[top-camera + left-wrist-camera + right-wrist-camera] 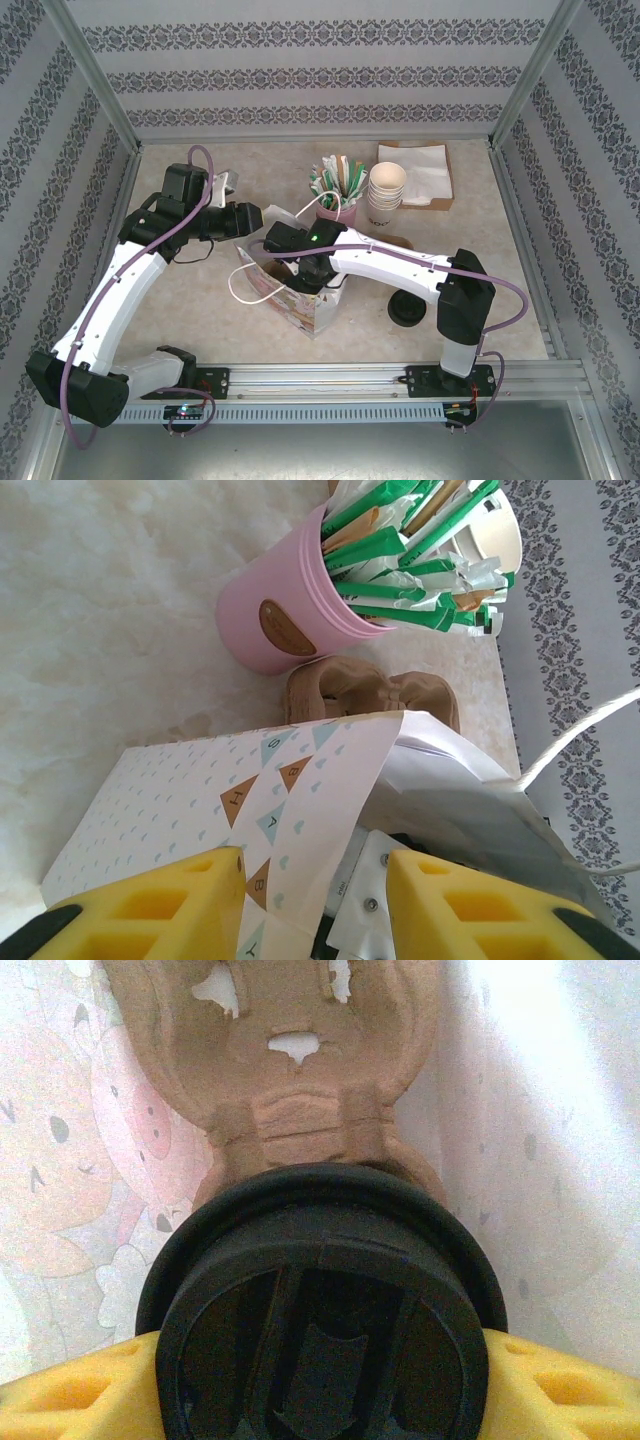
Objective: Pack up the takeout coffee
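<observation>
- Your right hand (320, 1352) has its yellow pads (70, 1390) closed on either side of the takeout coffee (320, 1295), a cup under a round black plastic lid. You see only the lid; the cup body is hidden below it.
- The coffee is inside the patterned white paper gift bag (318, 308), mid-table toward the near edge. The right arm reaches into the bag from the right-edge side.
- Key relation: the coffee hangs upright directly under the right hand. A brown moulded-pulp cup carrier (300, 1090) lies just beyond the lid, apparently on the bag's floor. Judgement: a socket in it is the likely seat.
- Your left hand (312, 868) is part open and faces the bag's rim. The paper is beyond its fingers, and no pinch is evident. It is nearer the rim than the coffee.
- Room: the bag walls sit close on both sides of the lid, so there is little sideways slack. Down and slightly forward looks like the only free path.
- Outside the bag: a pink cup of green-wrapped stirrers (290, 620) stands just behind it, toward the far edge. A loose black lid (405, 312) lies to its right. The white cord handle (240, 285) droops on the left and could snag.
</observation>
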Controlling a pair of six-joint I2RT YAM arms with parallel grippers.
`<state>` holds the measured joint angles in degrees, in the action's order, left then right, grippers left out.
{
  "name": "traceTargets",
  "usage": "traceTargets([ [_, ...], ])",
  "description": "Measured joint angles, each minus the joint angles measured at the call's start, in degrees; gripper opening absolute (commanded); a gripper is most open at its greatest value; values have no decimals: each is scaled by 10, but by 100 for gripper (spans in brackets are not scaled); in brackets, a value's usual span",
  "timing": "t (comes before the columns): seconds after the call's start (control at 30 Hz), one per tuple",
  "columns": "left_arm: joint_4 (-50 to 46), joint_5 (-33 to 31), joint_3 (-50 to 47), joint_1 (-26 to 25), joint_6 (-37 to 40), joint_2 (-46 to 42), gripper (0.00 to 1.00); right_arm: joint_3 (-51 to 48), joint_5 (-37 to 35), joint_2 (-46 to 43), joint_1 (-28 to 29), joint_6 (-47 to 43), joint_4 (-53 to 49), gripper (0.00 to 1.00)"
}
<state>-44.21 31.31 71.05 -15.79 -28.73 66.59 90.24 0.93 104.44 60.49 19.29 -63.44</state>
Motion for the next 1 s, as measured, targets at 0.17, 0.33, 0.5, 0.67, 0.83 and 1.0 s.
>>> traceTargets([
  [0.17,-2,0,0,-1,0,3,41,-3,0,4,0,0,2,55],
  [0.33,-4,0,0,-4,2,5,41,-7,0,4,0,0,7,55],
  [0.5,-4,0,0,-7,2,5,41,-7,0,6,1,0,7,55],
  [0.67,-4,0,0,-7,2,8,41,-9,-4,7,4,0,10,56],
  [0.83,-4,0,0,-7,2,12,41,-16,-8,4,8,0,18,56],
  [1.0,-9,0,0,-7,4,12,40,-23,-8,2,8,0,27,56],
])
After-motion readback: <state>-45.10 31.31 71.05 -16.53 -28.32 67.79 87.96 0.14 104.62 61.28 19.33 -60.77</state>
